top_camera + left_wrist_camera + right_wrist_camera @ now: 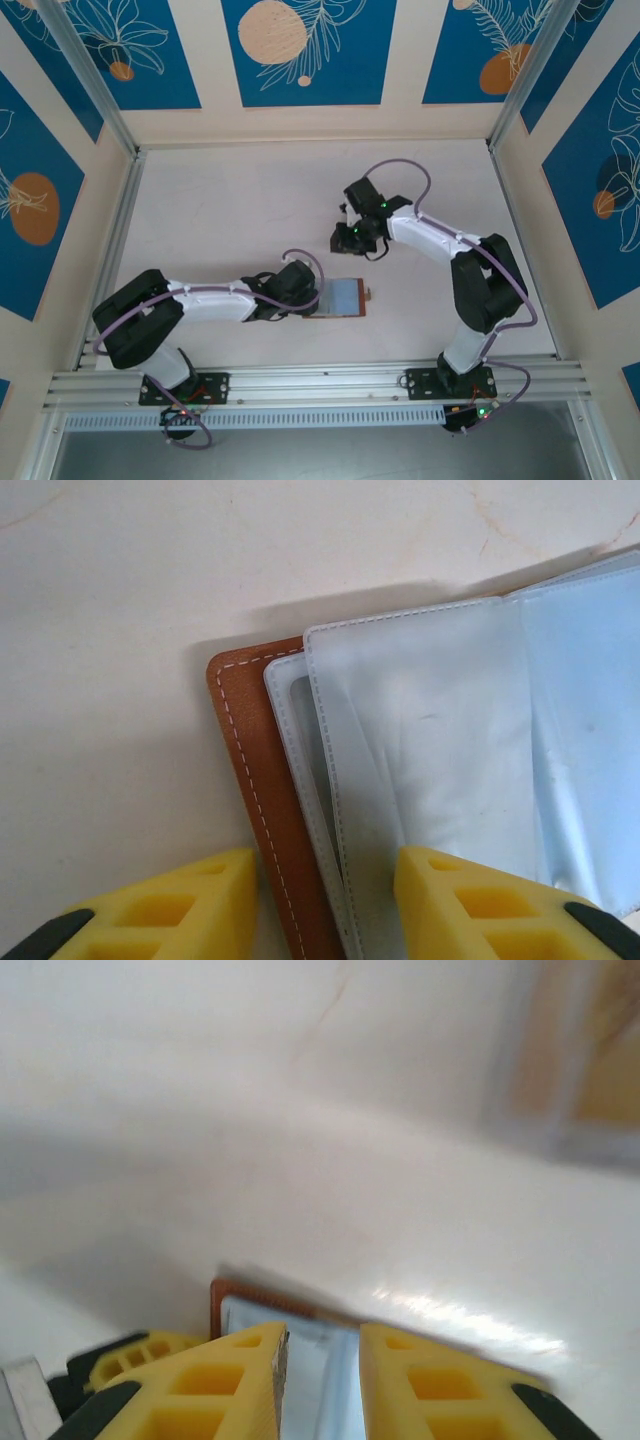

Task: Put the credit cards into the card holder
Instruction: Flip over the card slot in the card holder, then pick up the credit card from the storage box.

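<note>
Nearest, just past the metal rail (pixel 320 385) at the table's front edge, the left arm lies low and reaches to the right; the left gripper (pixel 325 915) has its yellow fingers (pixel 180 910) apart, astride one edge of the card holder (pixel 340 297); one finger is over bare table beside the brown stitched border, the other over the clear sleeves; whether either presses down I cannot tell.

The card holder lies open and flat on the table (pixel 230 200), grey-blue inside up, with a brown strip showing along its right edge and a rounded brown corner free of the fingers.

Just beyond it hangs the right gripper (pixel 350 240), its fingers a narrow gap apart with the card holder seen through that gap; a thin pale sliver (pixel 281 1360) stands edge-on against the inner face of one finger; whether it is a card I cannot tell.

Farther off, but for a clear box with brown contents near the right gripper, the white tabletop runs bare to the back wall (pixel 310 125) and out to the side posts (pixel 110 260) on both sides.
</note>
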Tool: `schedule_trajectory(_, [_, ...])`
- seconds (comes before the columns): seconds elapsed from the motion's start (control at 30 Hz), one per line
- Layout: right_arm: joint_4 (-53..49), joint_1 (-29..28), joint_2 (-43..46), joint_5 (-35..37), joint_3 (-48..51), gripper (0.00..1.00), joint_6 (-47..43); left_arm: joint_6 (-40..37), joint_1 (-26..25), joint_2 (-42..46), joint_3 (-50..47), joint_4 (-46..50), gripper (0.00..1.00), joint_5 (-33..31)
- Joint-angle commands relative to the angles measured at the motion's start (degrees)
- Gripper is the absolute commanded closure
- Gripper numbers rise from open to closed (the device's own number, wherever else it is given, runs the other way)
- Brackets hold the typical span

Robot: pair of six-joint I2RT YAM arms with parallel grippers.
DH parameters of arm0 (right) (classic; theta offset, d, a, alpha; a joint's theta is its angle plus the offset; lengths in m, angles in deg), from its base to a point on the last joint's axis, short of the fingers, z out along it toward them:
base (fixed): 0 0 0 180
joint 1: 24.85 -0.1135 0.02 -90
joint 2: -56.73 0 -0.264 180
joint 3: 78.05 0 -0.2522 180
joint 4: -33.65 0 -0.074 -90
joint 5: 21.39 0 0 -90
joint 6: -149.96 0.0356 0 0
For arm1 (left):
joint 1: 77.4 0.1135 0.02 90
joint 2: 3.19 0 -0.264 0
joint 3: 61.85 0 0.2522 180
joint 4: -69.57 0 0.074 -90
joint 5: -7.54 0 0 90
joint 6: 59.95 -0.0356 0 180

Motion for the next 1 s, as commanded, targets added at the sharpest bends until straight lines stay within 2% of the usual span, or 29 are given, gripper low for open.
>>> schedule_trajectory(0.0, [-7.58, 2.1, -0.92, 8.54, -5.31, 0.73, -2.87, 0.43, -0.82, -2.65, -1.9, 2.03, 0.61, -0.55])
schedule_trajectory(0.2, [-12.03, 4.33, -5.5, 17.4, -13.92, 0.72, -4.66, 0.66, -1.01, -2.99, -1.92, 1.68, 0.65, -0.5])
schedule_trajectory(0.47, [-15.26, 4.97, -16.55, 20.11, -23.57, 0.71, -6.37, 1.01, -1.1, -3.2, -1.86, 1.5, 0.66, -0.55])
schedule_trajectory(0.8, [-16.62, 4.18, -23.86, 21.45, -27.89, 0.71, -7.21, 1.23, -1.1, -3.3, -1.71, 1.65, 0.67, -0.8])
schedule_trajectory(0.97, [-17.1, 3.64, -25.02, 23.42, -28.21, 0.78, -7.56, 1.4, -1.1, -3.47, -1.66, 1.73, 0.67, -0.97])
